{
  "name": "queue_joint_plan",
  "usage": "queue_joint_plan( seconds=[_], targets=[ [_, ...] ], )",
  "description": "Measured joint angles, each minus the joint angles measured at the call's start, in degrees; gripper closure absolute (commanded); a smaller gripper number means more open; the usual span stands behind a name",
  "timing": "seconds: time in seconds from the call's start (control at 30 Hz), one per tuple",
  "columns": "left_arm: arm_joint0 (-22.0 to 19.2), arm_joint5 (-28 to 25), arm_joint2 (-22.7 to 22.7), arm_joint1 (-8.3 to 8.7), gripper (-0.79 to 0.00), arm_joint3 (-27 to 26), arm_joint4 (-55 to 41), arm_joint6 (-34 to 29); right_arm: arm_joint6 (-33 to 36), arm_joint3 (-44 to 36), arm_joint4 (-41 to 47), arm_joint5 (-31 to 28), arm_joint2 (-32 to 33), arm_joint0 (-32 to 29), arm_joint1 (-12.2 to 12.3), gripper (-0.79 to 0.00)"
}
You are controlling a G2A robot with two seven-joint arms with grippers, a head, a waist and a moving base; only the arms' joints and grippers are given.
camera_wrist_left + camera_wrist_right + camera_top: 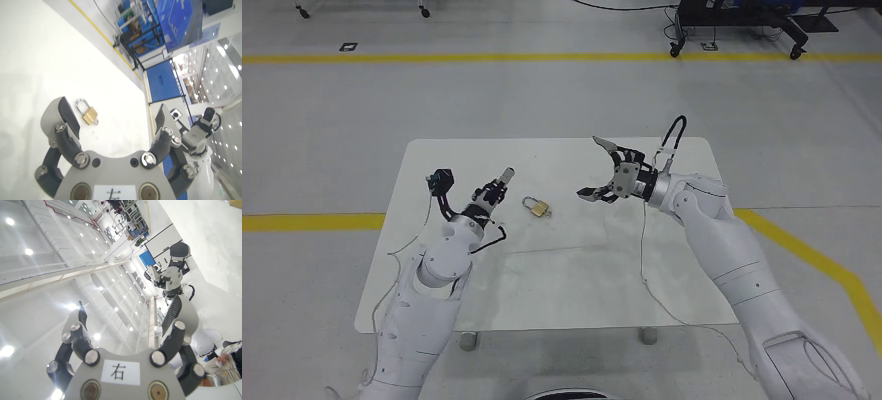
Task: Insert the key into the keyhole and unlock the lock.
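Both open and empty; I judge my left gripper [113, 106] nearer the lock [90, 116] than the right gripper [590, 168]; shackle pointing toward the left one.

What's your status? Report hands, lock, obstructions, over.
Left hand open, empty, near the padlock. Right hand open, empty, on its other side. Padlock flat on the table, shackle closed. Nothing blocks it.

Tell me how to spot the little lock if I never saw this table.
Start at the white table. Near its middle, between the left end effector and the right end effector, closer to the left one, lies the lock. Unlike those grey-and-black end effectors, it is a small gold-coloured block with a shiny silver loop at one end.
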Motion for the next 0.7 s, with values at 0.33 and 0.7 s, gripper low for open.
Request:
queue_joint_plan(
  seconds=[0.33, 0.7],
  targets=[
    [0.13, 0.03, -0.15, 0.01, -0.785, -0.11, 0.02, 0.41, 0.09, -0.04, -0.06, -0.02, 0.03, -0.06, 0.01, -0.785],
    [0.44, -1.26, -0.83, -0.03, -0.785, -0.69, 0.44, 3.17, -6.13, -3.72, 1.26, -11.35, 5.56, -3.53, 0.42, -0.785]
  ],
)
